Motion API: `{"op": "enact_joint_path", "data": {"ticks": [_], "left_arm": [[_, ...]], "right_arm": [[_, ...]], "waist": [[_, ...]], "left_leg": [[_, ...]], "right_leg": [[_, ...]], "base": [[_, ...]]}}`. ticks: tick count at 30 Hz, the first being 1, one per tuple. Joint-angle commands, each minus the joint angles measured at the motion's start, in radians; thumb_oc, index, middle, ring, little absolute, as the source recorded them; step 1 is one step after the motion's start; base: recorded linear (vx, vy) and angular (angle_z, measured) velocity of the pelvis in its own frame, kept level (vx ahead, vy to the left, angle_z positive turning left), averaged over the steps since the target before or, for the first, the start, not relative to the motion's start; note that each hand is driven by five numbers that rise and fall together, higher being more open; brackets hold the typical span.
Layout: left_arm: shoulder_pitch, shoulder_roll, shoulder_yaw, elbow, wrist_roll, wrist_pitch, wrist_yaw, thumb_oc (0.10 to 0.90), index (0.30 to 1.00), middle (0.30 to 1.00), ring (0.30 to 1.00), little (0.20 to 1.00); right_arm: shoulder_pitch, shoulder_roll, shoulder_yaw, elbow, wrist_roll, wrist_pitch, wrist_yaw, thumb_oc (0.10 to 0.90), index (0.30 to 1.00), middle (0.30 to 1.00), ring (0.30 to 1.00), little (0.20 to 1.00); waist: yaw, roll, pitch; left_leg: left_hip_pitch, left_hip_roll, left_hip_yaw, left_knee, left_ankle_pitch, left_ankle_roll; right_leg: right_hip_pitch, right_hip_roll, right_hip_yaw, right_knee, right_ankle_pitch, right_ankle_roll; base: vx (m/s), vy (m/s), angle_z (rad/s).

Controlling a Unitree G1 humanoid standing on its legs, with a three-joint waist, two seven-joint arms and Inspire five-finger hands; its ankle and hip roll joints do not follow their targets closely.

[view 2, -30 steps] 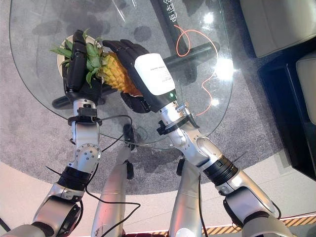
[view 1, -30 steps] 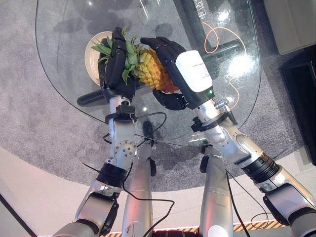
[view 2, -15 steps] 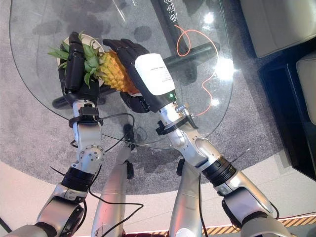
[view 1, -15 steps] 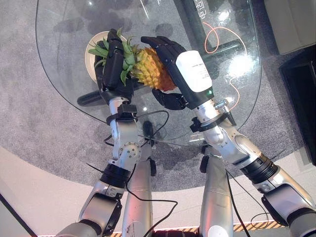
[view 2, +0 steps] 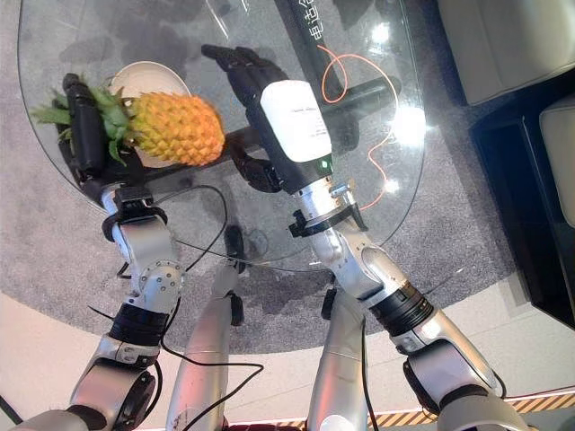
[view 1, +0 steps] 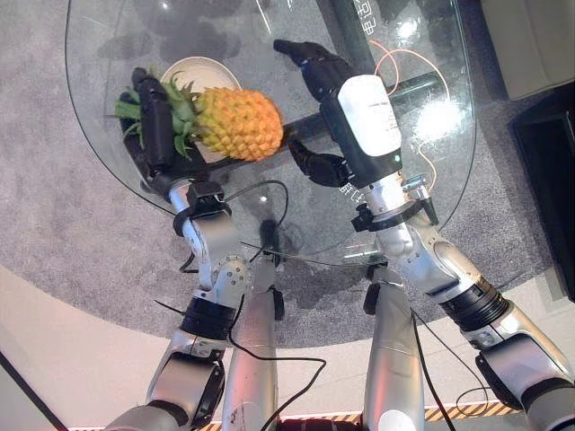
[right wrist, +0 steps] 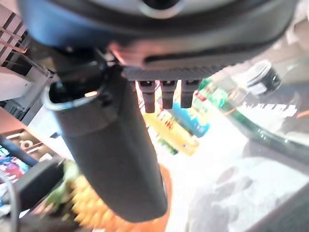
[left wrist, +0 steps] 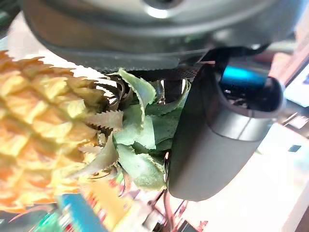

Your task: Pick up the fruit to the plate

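We find the pineapple (view 1: 235, 122) held above the glass table (view 1: 431, 215) by the left hand (view 1: 154, 133) alone. That hand's fingers are curled round the leafy crown (view 1: 175, 112), and the left wrist view shows the leaves bunched against the thumb (left wrist: 217, 140) with the scaled fruit body projecting beyond it. We judge the crown serves as the handle because it is the narrow part a single hand can close on; the body is too broad for that.

The right hand (view 1: 337, 108) stands apart from the fruit on its far side, fingers straight and relaxed, thumb out, holding nothing. Its palm faces the fruit, and we read this as a hand drawing away, having just let go of the body.

The long axis of the pineapple lies roughly level, running across the robot's front. The crown points to the robot's left, the blunt base to its right, toward the open right hand. The body overlaps the white plate (view 2: 144, 76) in both eye views, covering its near edge. We cannot tell whether the fruit touches the plate or hangs clear above it.

In our judgement the carry is nearly complete, with lowering and release not yet done. A heavy body held by its leaves alone may sag or twist.
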State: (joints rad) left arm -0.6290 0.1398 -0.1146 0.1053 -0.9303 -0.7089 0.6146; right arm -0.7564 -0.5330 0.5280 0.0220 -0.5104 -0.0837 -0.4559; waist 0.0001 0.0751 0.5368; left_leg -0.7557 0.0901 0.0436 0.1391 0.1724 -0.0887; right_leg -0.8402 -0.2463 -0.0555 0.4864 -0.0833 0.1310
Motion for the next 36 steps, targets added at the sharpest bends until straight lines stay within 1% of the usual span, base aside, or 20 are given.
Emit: {"op": "enact_joint_path", "data": {"ticks": [1,2,5,6,7,9,12,13,15,17,18,19,23,25,27,28,31,33,34,36], "left_arm": [[-0.115,0.04,0.019,-0.146,0.164,-0.147,0.015,0.1,0.3,0.3,0.3,0.2],[-0.112,0.039,0.02,-0.146,0.167,-0.149,0.019,0.1,0.3,0.3,0.3,0.2],[-0.122,0.044,0.03,-0.148,0.142,-0.174,0.026,0.1,0.3,0.3,0.3,0.2],[-0.119,0.042,0.029,-0.146,0.14,-0.176,0.025,0.1,0.3,0.3,0.3,0.2],[-0.126,0.042,0.033,-0.141,0.153,-0.182,0.033,0.1,0.3,0.3,0.3,0.2],[-0.126,0.039,0.033,-0.144,0.19,-0.176,0.06,0.1,0.3,0.3,0.3,0.2],[-0.137,0.044,0.037,-0.14,0.25,-0.162,0.101,0.1,0.3,0.3,0.3,0.2],[-0.144,0.048,0.039,-0.131,0.306,-0.152,0.133,0.1,0.3,0.3,0.3,0.2],[-0.143,0.053,0.04,-0.121,0.355,-0.144,0.162,0.1,0.3,0.3,0.3,0.2],[-0.153,0.06,0.043,-0.109,0.412,-0.14,0.197,0.1,0.3,0.3,0.3,0.2],[-0.159,0.069,0.047,-0.097,0.482,-0.128,0.24,0.1,0.3,0.3,0.3,0.2],[-0.171,0.078,0.05,-0.082,0.544,-0.121,0.277,0.1,0.3,0.3,0.3,0.2],[-0.197,0.114,0.064,-0.014,0.685,-0.119,0.383,0.1,0.3,0.3,0.3,0.2],[-0.2,0.13,0.071,0.022,0.735,-0.122,0.434,0.1,0.3,0.3,0.3,0.2],[-0.203,0.134,0.072,0.031,0.748,-0.121,0.448,0.1,0.3,0.3,0.3,0.2],[-0.206,0.154,0.087,0.071,0.786,-0.12,0.482,0.1,0.3,0.3,0.3,0.2],[-0.218,0.175,0.095,0.12,0.829,-0.123,0.519,0.1,0.3,0.3,0.3,0.2],[-0.237,0.199,0.104,0.171,0.863,-0.129,0.55,0.1,0.3,0.3,0.3,0.2],[-0.241,0.211,0.102,0.197,0.884,-0.129,0.572,0.1,0.3,0.3,0.3,0.2],[-0.257,0.232,0.107,0.237,0.898,-0.133,0.596,0.1,0.3,0.3,0.3,0.2]], "right_arm": [[-0.126,0.035,-0.025,-0.091,-0.016,-0.049,-0.067,0.8,0.9,0.9,0.9,0.9],[-0.122,0.036,-0.024,-0.09,-0.016,-0.05,-0.067,0.8,0.9,0.9,0.9,0.9],[-0.13,0.031,-0.023,-0.085,-0.015,-0.05,-0.07,0.8,0.9,0.9,0.9,0.9],[-0.127,0.033,-0.021,-0.084,-0.014,-0.049,-0.07,0.8,0.9,0.9,0.9,0.9],[-0.134,0.033,-0.021,-0.082,-0.01,-0.044,-0.072,0.8,0.9,0.9,0.9,0.9],[-0.133,0.035,-0.021,-0.082,-0.005,-0.037,-0.075,0.8,0.9,0.9,0.9,0.9],[-0.136,0.037,-0.024,-0.074,0.007,-0.032,-0.084,0.8,0.9,0.9,0.9,0.9],[-0.135,0.037,-0.027,-0.068,0.033,-0.02,-0.097,0.8,0.9,0.9,0.9,0.9],[-0.125,0.037,-0.032,-0.06,0.05,-0.013,-0.114,0.8,0.9,0.9,0.9,0.9],[-0.125,0.034,-0.039,-0.049,0.081,0.001,-0.138,0.8,0.9,0.9,0.9,0.9],[-0.111,0.032,-0.052,-0.03,0.119,0.001,-0.166,0.8,0.9,0.9,0.9,0.9],[-0.103,0.033,-0.068,-0.01,0.141,0.006,-0.198,0.8,0.9,0.9,0.9,0.9],[-0.052,0.04,-0.134,0.049,0.19,-0.008,-0.293,0.8,0.9,0.9,0.9,0.9],[-0.023,0.039,-0.162,0.072,0.205,-0.01,-0.334,0.8,0.9,0.9,0.9,0.9],[-0.019,0.038,-0.169,0.078,0.214,-0.011,-0.343,0.8,0.9,0.9,0.9,0.9],[0.009,0.03,-0.203,0.112,0.244,-0.012,-0.39,0.8,0.9,0.9,0.9,0.9],[0.024,0.016,-0.233,0.151,0.273,-0.014,-0.428,0.8,0.9,0.9,0.9,0.9],[0.03,-0.003,-0.257,0.195,0.327,-0.018,-0.459,0.8,0.9,0.9,0.9,0.9],[0.04,-0.01,-0.264,0.219,0.348,-0.019,-0.475,0.8,0.9,0.9,0.9,0.9],[0.048,-0.025,-0.28,0.262,0.405,-0.028,-0.485,0.8,0.9,0.9,0.9,0.9]], "waist": [[0.025,-0.006,-0.017],[0.024,-0.006,-0.017],[0.025,-0.004,-0.017],[0.025,-0.004,-0.017],[0.025,-0.004,-0.017],[0.024,-0.005,-0.017],[0.023,-0.005,-0.017],[0.02,-0.006,-0.017],[0.017,-0.007,-0.017],[0.016,-0.006,-0.017],[0.013,-0.008,-0.017],[0.01,-0.008,-0.017],[-0.006,-0.009,-0.017],[-0.013,-0.011,-0.017],[-0.013,-0.011,-0.017],[-0.023,-0.012,-0.017],[-0.029,-0.013,-0.017],[-0.035,-0.013,-0.017],[-0.038,-0.013,-0.017],[-0.043,-0.014,-0.017]], "left_leg": [[-0.002,-0.043,-0.013,0.05,-0.078,0.011],[0.006,-0.043,-0.013,0.051,-0.085,0.009],[0.001,-0.042,-0.012,0.044,-0.074,0.009],[0.009,-0.042,-0.012,0.045,-0.081,0.008],[0.002,-0.043,-0.013,0.044,-0.074,0.01],[0.01,-0.044,-0.013,0.045,-0.083,0.008],[0.003,-0.044,-0.013,0.042,-0.073,0.009],[0.004,-0.042,-0.011,0.041,-0.074,0.008],[0.015,-0.041,-0.009,0.042,-0.083,0.006],[0.008,-0.039,-0.008,0.039,-0.075,0.006],[0.018,-0.038,-0.006,0.038,-0.082,0.004],[0.009,-0.038,-0.005,0.038,-0.075,0.004],[0.01,-0.032,0.002,0.038,-0.076,0.004],[0.022,-0.029,0.007,0.038,-0.086,0.002],[0.022,-0.029,0.009,0.038,-0.085,0.002],[0.024,-0.024,0.012,0.04,-0.088,0.0],[0.023,-0.02,0.017,0.044,-0.091,-0.001],[0.013,-0.016,0.021,0.043,-0.084,-0.001],[0.022,-0.015,0.023,0.045,-0.093,-0.003],[0.022,-0.011,0.027,0.045,-0.095,-0.004]], "right_leg": [[0.06,0.01,-0.082,-0.18,0.121,0.002],[0.067,0.01,-0.082,-0.177,0.113,0.004],[0.063,0.01,-0.083,-0.184,0.122,0.003],[0.07,0.01,-0.082,-0.18,0.114,0.004],[0.064,0.01,-0.083,-0.183,0.122,0.003],[0.07,0.01,-0.082,-0.182,0.115,0.005],[0.064,0.011,-0.08,-0.189,0.127,0.004],[0.064,0.012,-0.078,-0.19,0.127,0.003],[0.072,0.012,-0.074,-0.187,0.117,0.004],[0.064,0.013,-0.072,-0.191,0.126,0.003],[0.073,0.014,-0.07,-0.19,0.117,0.003],[0.064,0.015,-0.068,-0.192,0.125,0.001],[0.057,0.02,-0.061,-0.185,0.123,0.0],[0.065,0.02,-0.057,-0.182,0.114,0.002],[0.063,0.021,-0.056,-0.182,0.115,0.001],[0.061,0.021,-0.052,-0.179,0.112,0.002],[0.057,0.023,-0.048,-0.175,0.11,0.001],[0.046,0.027,-0.045,-0.175,0.118,-0.001],[0.052,0.028,-0.042,-0.169,0.107,0.0],[0.048,0.029,-0.04,-0.168,0.106,0.0]], "base": [[0.0,0.0,0.0],[0.0,0.0,0.0],[-0.01,0.003,0.0],[0.0,0.0,0.0],[0.0,0.0,0.0],[0.0,0.0,0.0],[0.0,0.0,0.0],[0.0,0.0,0.0],[0.0,0.0,0.0],[0.0,0.017,0.0],[-0.01,0.039,0.0],[0.0,0.047,0.0],[0.0,0.042,0.0],[0.02,0.038,-0.01],[0.0,0.019,-0.01],[0.01,0.043,-0.03],[0.0,0.017,-0.01],[0.0,0.04,-0.07],[0.01,0.042,-0.07],[0.01,0.033,-0.04]]}}
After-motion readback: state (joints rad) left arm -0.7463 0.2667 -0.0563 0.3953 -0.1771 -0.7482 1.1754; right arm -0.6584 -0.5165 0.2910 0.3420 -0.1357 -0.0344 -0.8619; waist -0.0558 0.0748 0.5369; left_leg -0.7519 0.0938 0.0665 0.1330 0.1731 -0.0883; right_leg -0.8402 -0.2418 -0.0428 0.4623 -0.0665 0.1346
